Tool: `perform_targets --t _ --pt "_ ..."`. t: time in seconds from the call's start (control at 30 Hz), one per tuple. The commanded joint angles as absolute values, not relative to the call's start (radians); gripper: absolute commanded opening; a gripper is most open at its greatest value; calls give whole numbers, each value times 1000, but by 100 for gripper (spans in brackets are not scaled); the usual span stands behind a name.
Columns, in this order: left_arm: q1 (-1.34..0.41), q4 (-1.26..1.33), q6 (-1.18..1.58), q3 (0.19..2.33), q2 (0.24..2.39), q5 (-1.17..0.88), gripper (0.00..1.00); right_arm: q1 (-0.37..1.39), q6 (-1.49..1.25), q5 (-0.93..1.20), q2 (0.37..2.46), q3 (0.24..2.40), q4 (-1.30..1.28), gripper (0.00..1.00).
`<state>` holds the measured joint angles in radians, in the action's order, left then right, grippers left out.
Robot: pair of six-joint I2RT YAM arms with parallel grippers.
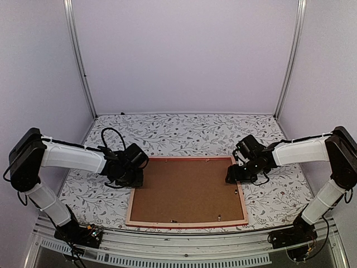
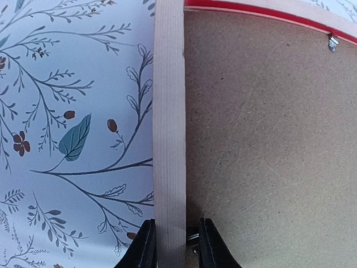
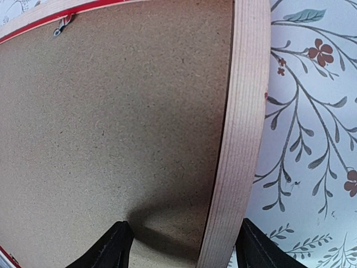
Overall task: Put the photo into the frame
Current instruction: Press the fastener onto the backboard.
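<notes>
**Frame face-down on worktop, left claw slightly open around left rail, right claw open over right rail**

The frame (image 1: 187, 224) lies flat on the floral worktop (image 1: 184, 131), near the front edge, between the two arms. Pale wood back is up and the red front is down; red shows only as a thin line along the far rail and the near edge. Its rails sit roughly square to the worktop's near edge. The long axis looks left-right in the top view, but foreshortening makes this unsure. A brown backing board (image 1: 187, 190) fills the opening, level inside the rails. Small metal tab (image 2: 333, 43) sits at the far rail on the board.

Left claw (image 1: 135, 180) is at the far part of the left rail. In the left wrist view its fingers (image 2: 144, 248) straddle the pale rail, one on the worktop side and one on the board side. The board-side finger stands a little off the wood, so it is not clamped on the frame.

Right claw (image 1: 234, 177) is at the far part of the right rail. In the right wrist view its fingers (image 3: 114, 245) stand wide apart. One is over the board, the other over the worktop, rail between them with a gap on the board side only. It grips nothing.
</notes>
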<state>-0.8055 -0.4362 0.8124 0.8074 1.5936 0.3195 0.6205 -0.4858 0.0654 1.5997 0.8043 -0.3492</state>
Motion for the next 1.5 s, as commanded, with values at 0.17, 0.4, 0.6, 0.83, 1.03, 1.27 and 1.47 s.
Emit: perform_targets --t 0.17,0.4,0.6,0.83,1.03,1.27,1.47 --pt "-781 -387 717 836 1588 267 46 615 -512 57 1593 777 -403 69" --pt "-769 -380 679 856 1591 250 59 658 -560 32 1514 745 -496 73" --pt "-766 -368 655 861 1588 242 65 689 -611 14 1481 716 -528 70" --pt "-765 -358 643 855 1595 233 65 689 -623 6 1456 700 -548 57" --pt "-766 -356 642 848 1593 234 65 691 -625 -39 1470 695 -571 48" --pt "-766 -358 636 848 1598 237 65 690 -623 -38 1469 700 -573 40" --pt "-766 -359 633 845 1598 238 65 690 -624 -32 1499 682 -559 39"
